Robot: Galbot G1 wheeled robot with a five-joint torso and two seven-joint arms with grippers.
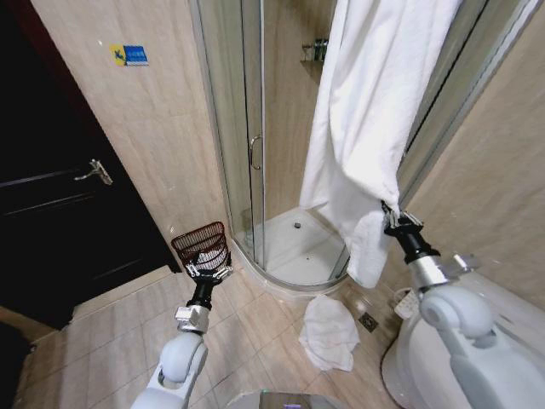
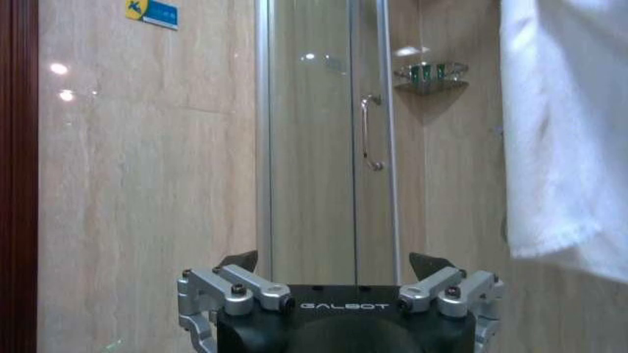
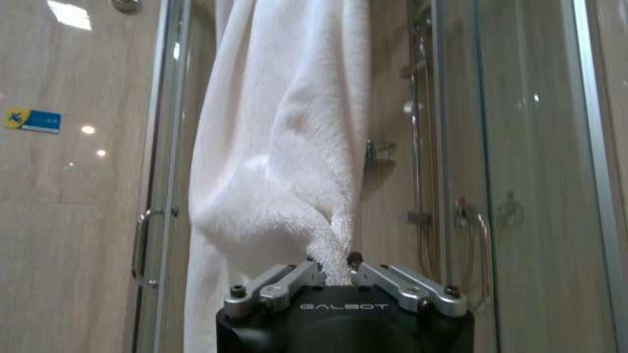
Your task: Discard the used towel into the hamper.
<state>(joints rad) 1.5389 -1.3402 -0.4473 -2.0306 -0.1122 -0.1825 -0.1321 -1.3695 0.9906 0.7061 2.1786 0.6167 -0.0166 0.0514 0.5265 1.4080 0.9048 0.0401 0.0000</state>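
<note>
Hamper (image 1: 202, 243) left of shower enclosure (image 1: 255, 153); hanging towel (image 1: 366, 128) right; second towel (image 1: 329, 332) on floor (image 1: 111, 341).

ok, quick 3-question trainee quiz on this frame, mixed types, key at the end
1. True or false: the right hand is shut on the hanging towel.
2. Multiple choice: where is the hamper? A) inside the shower B) on the floor by the wall, beside the shower door C) on the toilet
3. Fill in: the left hand, open, sits just in front of the ____.

Key: 1 true. 2 B. 3 hamper.
</note>
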